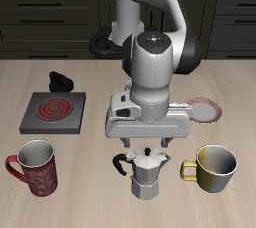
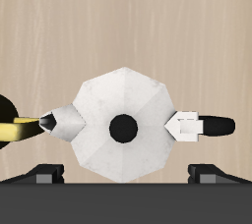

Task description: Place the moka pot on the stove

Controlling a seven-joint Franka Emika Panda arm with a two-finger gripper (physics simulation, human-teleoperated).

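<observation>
Exterior view first, and right at the worktop's (image 1: 235,82) front edge we have three things in a row: a red patterned mug (image 1: 35,165) at one end, the silver moka pot (image 1: 148,172) in the middle, and a yellow mug (image 1: 213,168) at the other end. That moka pot stands upright on the wood, black lid knob on top, black handle poking out towards the red mug, spout pointing at the yellow one. Directly over it hangs the gripper (image 1: 148,146), the white hand of the Franka arm (image 1: 152,32) hovering just above the knob, dark fingertips showing at either side of the pot's lid. Wrist view confirms the line-up: the faceted lid sits dead centre under the camera, knob in the middle, handle one way, spout the other, and the two dark fingers (image 2: 43,173) stand wide apart on either side of the pot with clear gaps, so the jaws are spread and gripping nothing. A sliver of the yellow mug peeks in at the frame's edge just off the spout. Moving farther back on the worktop, the stove (image 1: 52,112) lies flat, a dark grey square with its red spiral ring bare, well apart from the moka pot and behind the red mug. Just behind the stove sits a small black object (image 1: 61,79), too small to name. Over on the other side, partly tucked behind the robot's hand, a small white plate with a red rim (image 1: 208,108).
</observation>
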